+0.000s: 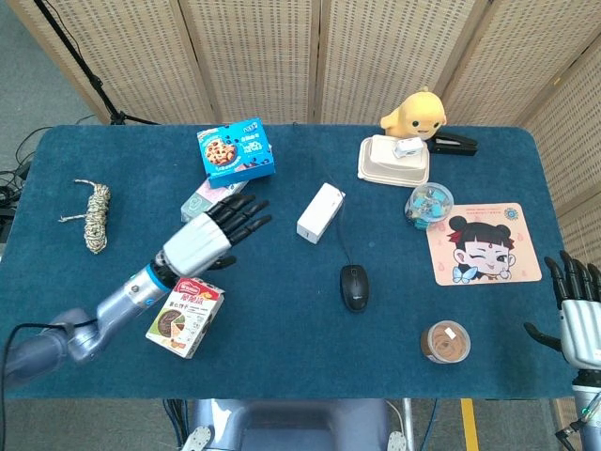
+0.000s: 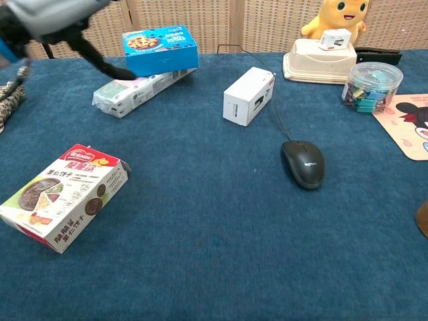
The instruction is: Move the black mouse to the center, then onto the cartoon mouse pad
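The black mouse (image 1: pixel 354 286) (image 2: pixel 303 163) lies alone near the middle of the blue table, its cord running back past a white box (image 1: pixel 320 212) (image 2: pixel 249 95). The cartoon mouse pad (image 1: pixel 484 243) (image 2: pixel 410 124) lies flat at the right side, bare. My left hand (image 1: pixel 212 235) hovers open, fingers spread, well left of the mouse above the table; in the chest view only its blurred edge (image 2: pixel 63 19) shows at the top left. My right hand (image 1: pixel 577 311) stays open at the table's right edge, below the pad.
A snack box (image 1: pixel 185 316) (image 2: pixel 63 195) lies front left under my left forearm. A round brown tub (image 1: pixel 446 341) sits right of the mouse. A clear jar of clips (image 1: pixel 428 204) (image 2: pixel 372 85), a white lunch box (image 1: pixel 393 160), a blue cookie box (image 1: pixel 236 150) and a rope bundle (image 1: pixel 94 215) stand further back.
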Tool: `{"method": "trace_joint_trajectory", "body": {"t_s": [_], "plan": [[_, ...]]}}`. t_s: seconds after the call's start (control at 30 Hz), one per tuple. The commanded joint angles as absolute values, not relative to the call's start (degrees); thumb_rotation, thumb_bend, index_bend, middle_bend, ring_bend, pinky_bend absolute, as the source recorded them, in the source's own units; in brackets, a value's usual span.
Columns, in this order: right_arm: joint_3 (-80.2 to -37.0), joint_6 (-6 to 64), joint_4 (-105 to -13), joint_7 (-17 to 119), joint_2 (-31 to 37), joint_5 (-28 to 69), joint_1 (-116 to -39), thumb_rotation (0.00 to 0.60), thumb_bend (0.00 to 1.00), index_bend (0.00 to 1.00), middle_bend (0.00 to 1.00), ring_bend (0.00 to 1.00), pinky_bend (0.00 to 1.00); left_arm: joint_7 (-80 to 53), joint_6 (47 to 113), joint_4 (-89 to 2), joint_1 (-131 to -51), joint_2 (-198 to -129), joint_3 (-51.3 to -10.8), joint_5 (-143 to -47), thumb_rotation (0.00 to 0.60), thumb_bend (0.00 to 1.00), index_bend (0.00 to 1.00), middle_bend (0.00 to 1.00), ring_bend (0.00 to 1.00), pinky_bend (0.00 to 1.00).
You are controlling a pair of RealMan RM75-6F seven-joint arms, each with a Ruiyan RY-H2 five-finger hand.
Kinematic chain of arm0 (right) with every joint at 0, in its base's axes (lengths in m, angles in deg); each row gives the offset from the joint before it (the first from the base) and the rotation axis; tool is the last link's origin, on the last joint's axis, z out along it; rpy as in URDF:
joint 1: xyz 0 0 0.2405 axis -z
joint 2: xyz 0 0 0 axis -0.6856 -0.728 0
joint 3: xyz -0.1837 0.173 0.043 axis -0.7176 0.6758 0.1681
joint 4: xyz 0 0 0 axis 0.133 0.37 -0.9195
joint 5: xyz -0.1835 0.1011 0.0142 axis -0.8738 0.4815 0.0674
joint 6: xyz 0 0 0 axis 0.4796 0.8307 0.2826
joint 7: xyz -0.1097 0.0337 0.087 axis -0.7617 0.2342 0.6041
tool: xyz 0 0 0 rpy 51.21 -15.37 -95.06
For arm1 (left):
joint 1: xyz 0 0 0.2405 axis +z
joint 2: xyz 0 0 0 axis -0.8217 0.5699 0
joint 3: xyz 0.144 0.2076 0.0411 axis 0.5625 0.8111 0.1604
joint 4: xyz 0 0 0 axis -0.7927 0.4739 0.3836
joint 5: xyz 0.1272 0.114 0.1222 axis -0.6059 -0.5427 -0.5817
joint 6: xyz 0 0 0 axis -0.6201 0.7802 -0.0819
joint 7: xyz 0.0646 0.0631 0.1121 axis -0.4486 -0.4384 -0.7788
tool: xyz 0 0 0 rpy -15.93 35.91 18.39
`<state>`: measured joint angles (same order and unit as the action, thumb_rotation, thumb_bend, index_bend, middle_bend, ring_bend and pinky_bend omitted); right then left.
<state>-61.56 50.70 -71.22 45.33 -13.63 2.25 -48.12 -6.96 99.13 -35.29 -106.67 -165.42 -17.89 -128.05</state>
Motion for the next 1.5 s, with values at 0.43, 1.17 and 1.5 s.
{"method": "trace_joint_trajectory", "body": {"t_s": [0.43, 1.17, 1.5], "plan": [[-59.27, 40.27, -84.14, 31.45, -14.8, 8.25, -55.29, 0.6, 0.0, 0.0, 0.0, 0.0, 0.0, -4.48, 106.07, -51.87, -82.38, -149.18, -16.02, -116.35, 0.6, 0.1, 0.0, 0.0, 0.0, 0.0], [-60.06, 19.62, -89.23, 17.08, -3.85, 16.38, -74.15, 0.6, 0.0, 0.0, 0.0, 0.0, 0.0, 3.9, 101.36, -56.64, -76.08, -141.42, -21.08, -116.78, 0.6, 0.1, 0.0, 0.0, 0.0, 0.0], [-58.76, 24.86, -81.69, 10.62, 9.05, 18.26, -78.51, 0.6, 0.0, 0.0, 0.0, 0.0, 0.0, 4.54, 99.51, -56.53, -75.14, -141.25, -23.23, -116.84, 0.6, 0.1, 0.0, 0.0, 0.0, 0.0]]}}
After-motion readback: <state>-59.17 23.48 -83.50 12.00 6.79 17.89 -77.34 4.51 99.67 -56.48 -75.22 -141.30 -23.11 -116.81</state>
